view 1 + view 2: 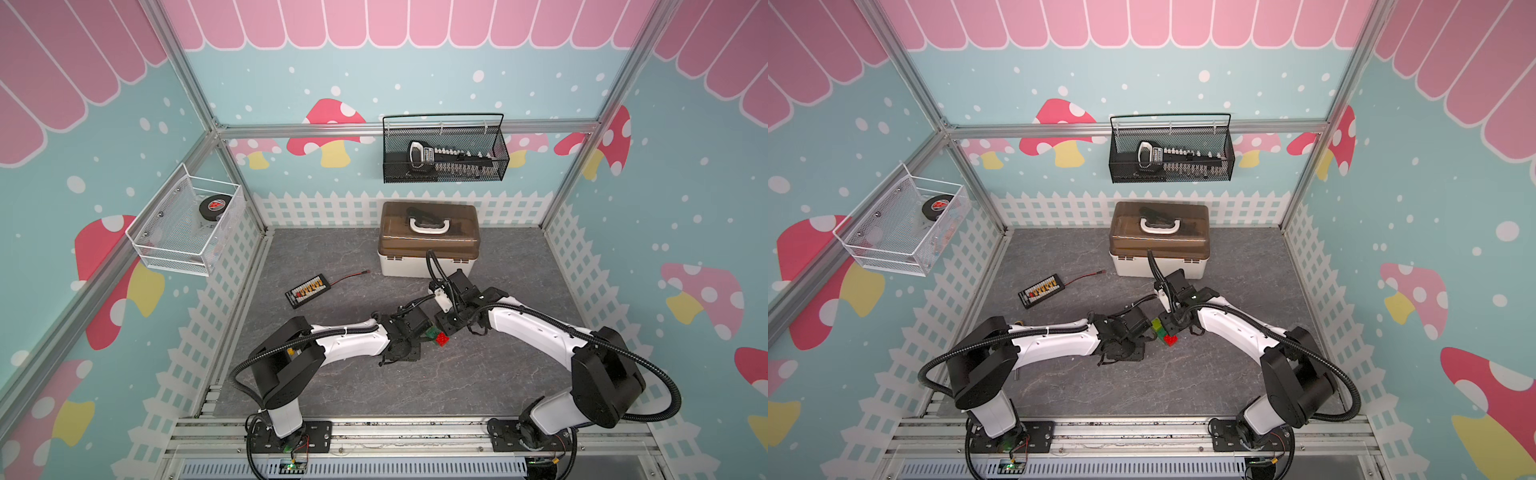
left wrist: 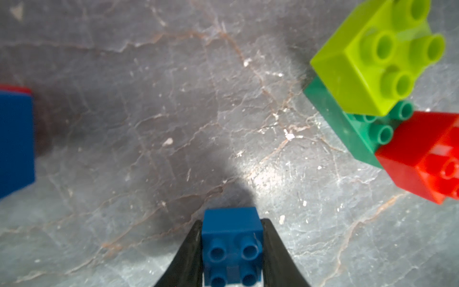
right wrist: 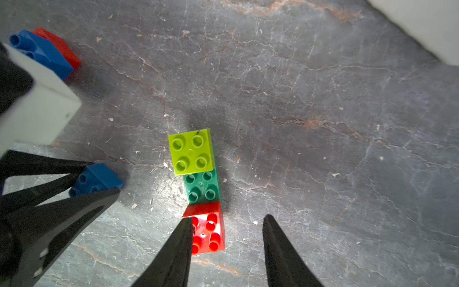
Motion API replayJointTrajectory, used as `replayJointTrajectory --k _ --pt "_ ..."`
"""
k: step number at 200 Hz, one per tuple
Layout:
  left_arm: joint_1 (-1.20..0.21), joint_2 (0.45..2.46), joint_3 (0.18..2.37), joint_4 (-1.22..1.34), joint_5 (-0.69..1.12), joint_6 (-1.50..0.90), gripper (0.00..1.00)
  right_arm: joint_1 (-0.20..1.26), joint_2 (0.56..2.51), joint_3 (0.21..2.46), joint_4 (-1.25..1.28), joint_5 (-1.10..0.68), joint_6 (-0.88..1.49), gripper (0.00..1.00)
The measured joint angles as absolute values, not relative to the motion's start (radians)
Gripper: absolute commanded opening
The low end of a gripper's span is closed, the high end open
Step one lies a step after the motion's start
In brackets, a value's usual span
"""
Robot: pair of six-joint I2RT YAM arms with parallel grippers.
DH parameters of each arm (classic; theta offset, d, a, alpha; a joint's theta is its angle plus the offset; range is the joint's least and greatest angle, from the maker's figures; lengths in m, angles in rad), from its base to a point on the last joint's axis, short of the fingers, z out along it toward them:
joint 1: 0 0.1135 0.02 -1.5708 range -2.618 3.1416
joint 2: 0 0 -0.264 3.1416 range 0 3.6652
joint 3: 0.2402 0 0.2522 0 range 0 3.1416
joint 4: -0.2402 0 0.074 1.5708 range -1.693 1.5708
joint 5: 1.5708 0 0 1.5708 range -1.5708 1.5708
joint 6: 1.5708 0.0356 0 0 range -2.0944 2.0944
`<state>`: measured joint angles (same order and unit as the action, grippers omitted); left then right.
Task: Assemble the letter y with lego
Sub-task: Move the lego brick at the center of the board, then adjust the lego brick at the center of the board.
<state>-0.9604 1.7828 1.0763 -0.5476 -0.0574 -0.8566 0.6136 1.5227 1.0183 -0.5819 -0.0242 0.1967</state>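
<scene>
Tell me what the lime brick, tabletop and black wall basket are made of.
Lime brick: glossy moulded plastic, with crisp hollow studs and soft highlights.
Tabletop: matte grey stone-look surface with cracked veining; printed sheet or real stone, unclear.
Black basket: likely painted metal, fine mesh walls on a wire rim.

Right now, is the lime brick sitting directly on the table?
No: the left wrist view shows the lime brick stacked on one end of the dark green brick, with a red brick on the other end.
</scene>
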Motion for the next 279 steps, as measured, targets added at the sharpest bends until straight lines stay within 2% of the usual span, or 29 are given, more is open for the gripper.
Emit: replayJointTrajectory --k 21,64,130,225,279 --pt "-0.960 1.802 1.100 -0.562 -0.074 -0.828 0.41 0.610 1.549 1.018 -0.582 -0.055 0.200 0.48" --pt "-0.962 1.803 1.105 -0.587 -0.095 -0.787 0.60 0.607 1.588 1.018 -0.577 -0.099 0.204 0.49" --pt "-0.978 1.682 1.085 -0.593 -0.094 -0.781 0.60 0.607 1.660 1.045 -0.577 -0.131 0.204 0.49" --pt "-0.992 1.389 0.824 -0.591 -0.140 -0.886 0.61 0.624 1.781 1.114 -0.593 -0.128 0.191 0.49" --pt "-0.992 1.369 0.768 -0.590 -0.146 -0.917 0.61 0.637 1.817 1.143 -0.606 -0.125 0.188 0.41"
